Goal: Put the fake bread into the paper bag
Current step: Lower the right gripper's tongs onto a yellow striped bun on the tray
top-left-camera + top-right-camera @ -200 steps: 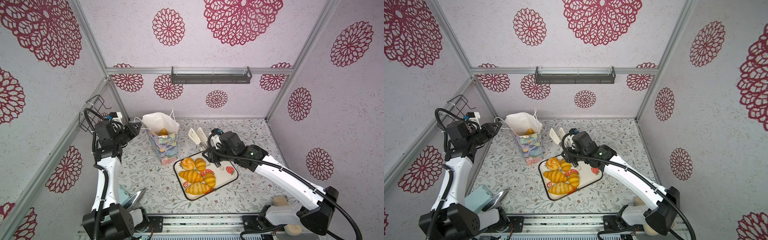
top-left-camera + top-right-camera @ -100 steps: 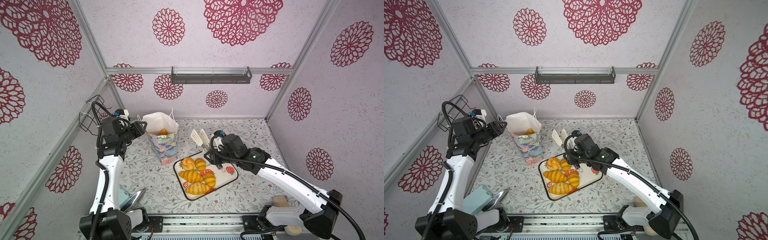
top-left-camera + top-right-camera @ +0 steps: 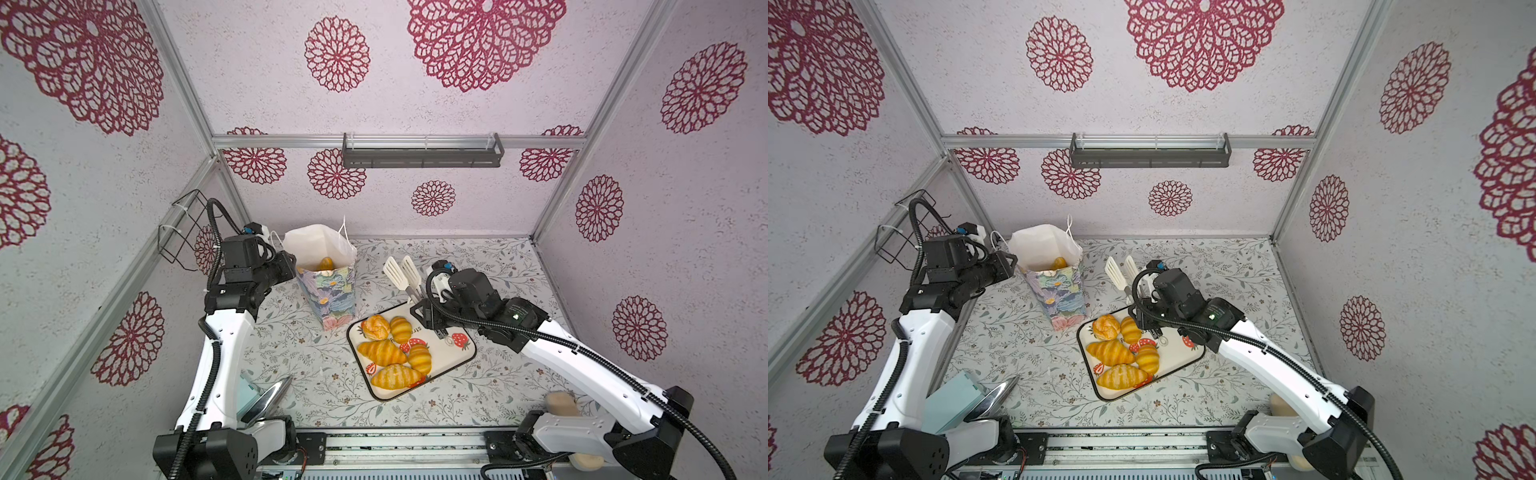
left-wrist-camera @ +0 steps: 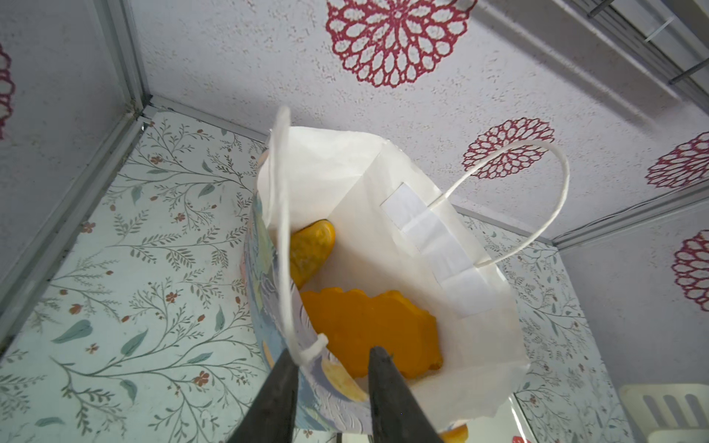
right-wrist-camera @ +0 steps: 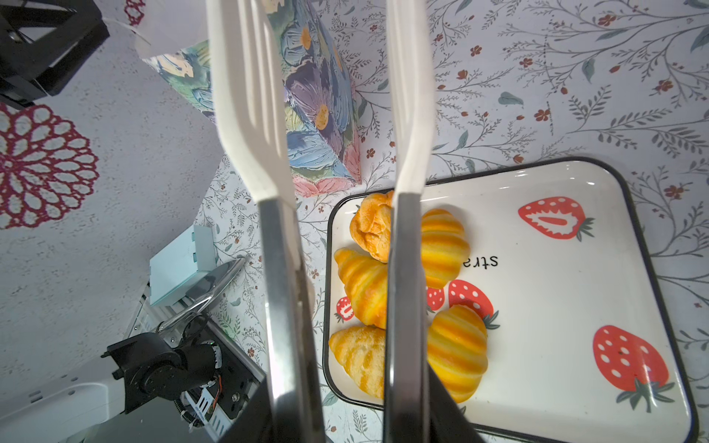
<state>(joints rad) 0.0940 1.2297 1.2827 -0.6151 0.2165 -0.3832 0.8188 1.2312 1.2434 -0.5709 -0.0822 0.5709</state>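
The paper bag point(image 3: 332, 291) stands upright at the back left, and in both top views one piece of fake bread point(image 3: 326, 264) shows inside it. The left wrist view shows two golden pieces point(image 4: 368, 330) in the bag. My left gripper point(image 4: 330, 354) is open at the bag's left rim, with the wall and a cord handle's end between its fingers. Several more fake breads point(image 3: 381, 352) lie on the strawberry tray point(image 3: 457, 357). My right gripper point(image 5: 353, 422) holds metal tongs point(image 3: 401, 270), whose white tips stand apart and empty above the tray's far edge.
A teal box with a shiny metal utensil point(image 3: 266, 397) lies at the front left beside the left arm's base. A wire basket point(image 3: 183, 232) hangs on the left wall and a dark shelf point(image 3: 422, 151) on the back wall.
My left gripper has moved right, up to the bag's rim. The right arm with the tongs has barely shifted.
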